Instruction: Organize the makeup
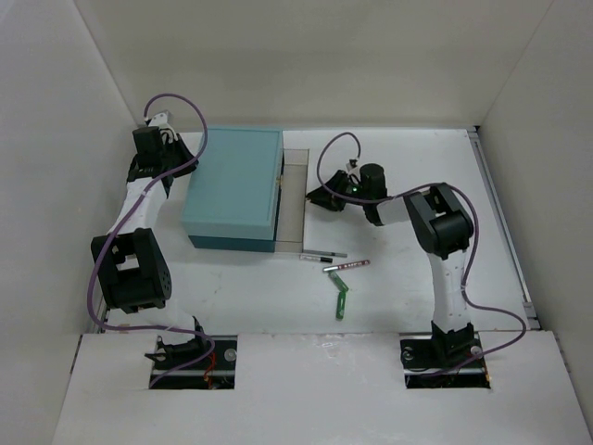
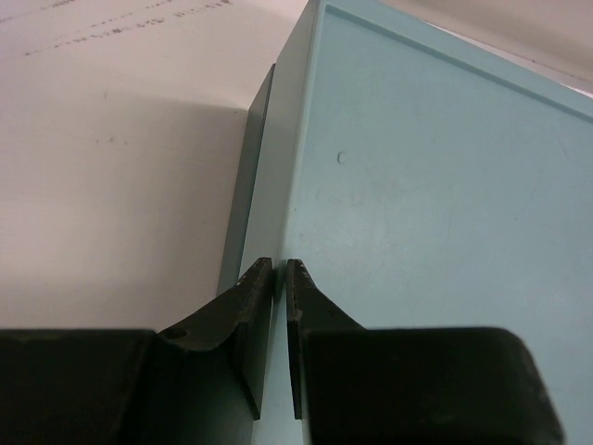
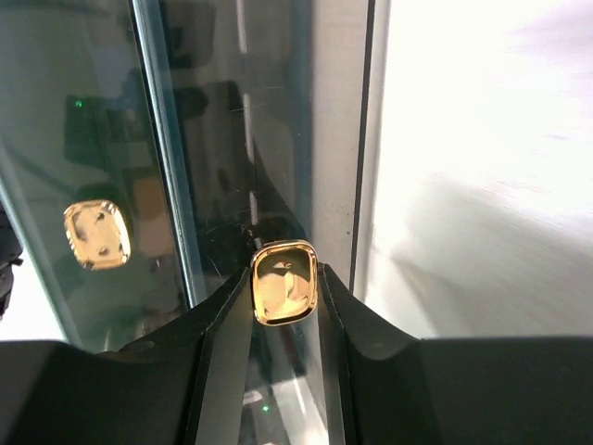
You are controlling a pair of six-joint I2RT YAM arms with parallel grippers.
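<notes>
My right gripper [image 3: 284, 278] is shut on the shiny gold rectangular handle of the clear drawer [image 3: 232, 139] beside the teal box [image 1: 232, 188]. A second gold handle sits on the teal box itself. In the top view that gripper [image 1: 322, 197] sits at the drawer's right edge. Out on the table lie a thin grey pencil [image 1: 324, 253], a pink pencil [image 1: 346, 266] and a green stick [image 1: 342, 299]. My left gripper [image 2: 280, 269] is shut, its tips against the left edge of the teal box [image 2: 435, 185]; nothing shows between its fingers.
The large teal box stands at the back left of the white table [image 1: 417, 278], with the clear drawer [image 1: 295, 199] against its right side. White walls close in the left, back and right. The right arm's elbow [image 1: 443, 222] rises right of the pencils.
</notes>
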